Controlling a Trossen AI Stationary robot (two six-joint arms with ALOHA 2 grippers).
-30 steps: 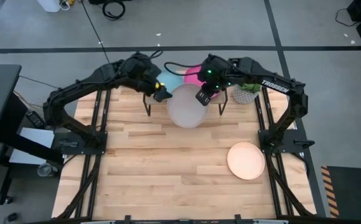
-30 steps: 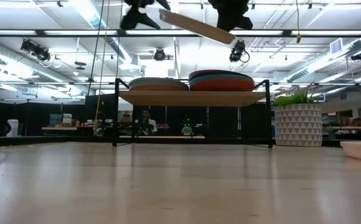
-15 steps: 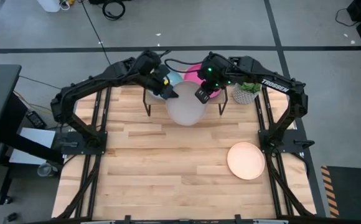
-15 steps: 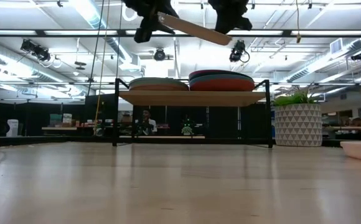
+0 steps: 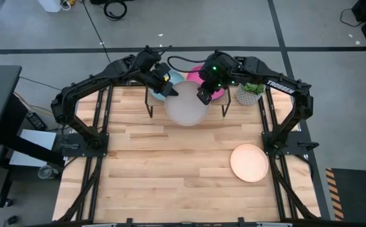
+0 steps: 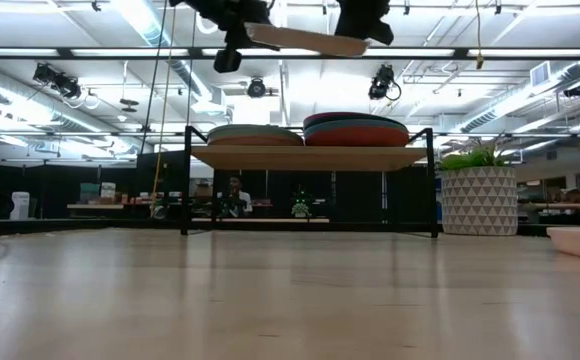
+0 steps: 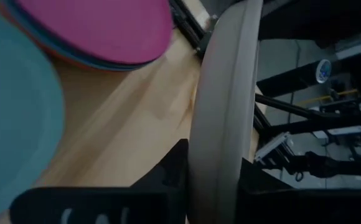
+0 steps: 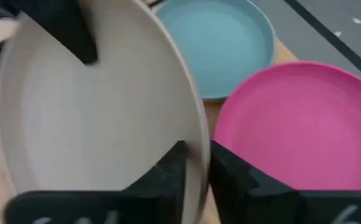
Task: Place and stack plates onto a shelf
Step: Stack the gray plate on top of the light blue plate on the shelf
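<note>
Both arms have the grey plate up in the air over the shelf, at 12 o'clock on the surface: left tool and right tool each pinching a rim. I'd let go with the right tool and take it with the left alone onto the blue stack.

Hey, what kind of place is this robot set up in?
Probably a robotics lab or open workshop. The low view shows an exposed ceiling with strip lights and workbenches behind the shelf; the high view shows a grey floor with loose cables around the table.
</note>
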